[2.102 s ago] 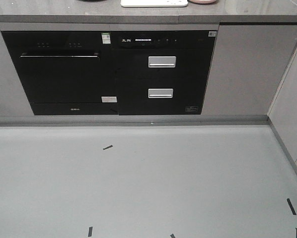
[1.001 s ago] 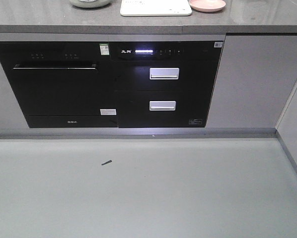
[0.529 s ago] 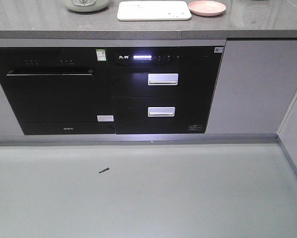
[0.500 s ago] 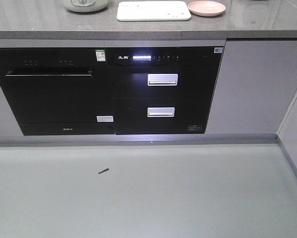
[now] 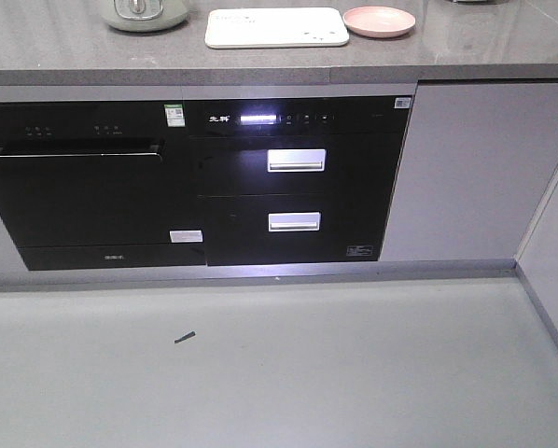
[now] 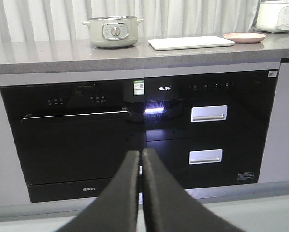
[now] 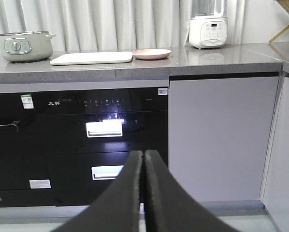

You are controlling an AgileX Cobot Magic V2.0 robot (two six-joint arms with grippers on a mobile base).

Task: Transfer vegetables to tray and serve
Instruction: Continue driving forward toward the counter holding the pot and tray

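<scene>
Tray (image 5: 277,27) set back from surface (image 5: 466,58) front edge; vegetables unseen. Left end effector (image 6: 140,154) and right end effector (image 7: 143,154) closed, empty. Base best squared to tray first.

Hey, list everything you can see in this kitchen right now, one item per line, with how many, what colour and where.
tray: one, cream-white, middle of the counter.
plate: one, pink, just right of the tray.
pot: one, pale green, left of the tray.
blender: one, white, farther right on the counter.
counter: one, grey.
drawer unit: one, black, two silver handles, below the tray.
left appliance: one, black, beside the drawer unit.
tape mark: one, black, on the grey floor.
vegetables: none in view.
left hand: one, black, shut, empty.
right hand: one, black, shut, empty.
</scene>
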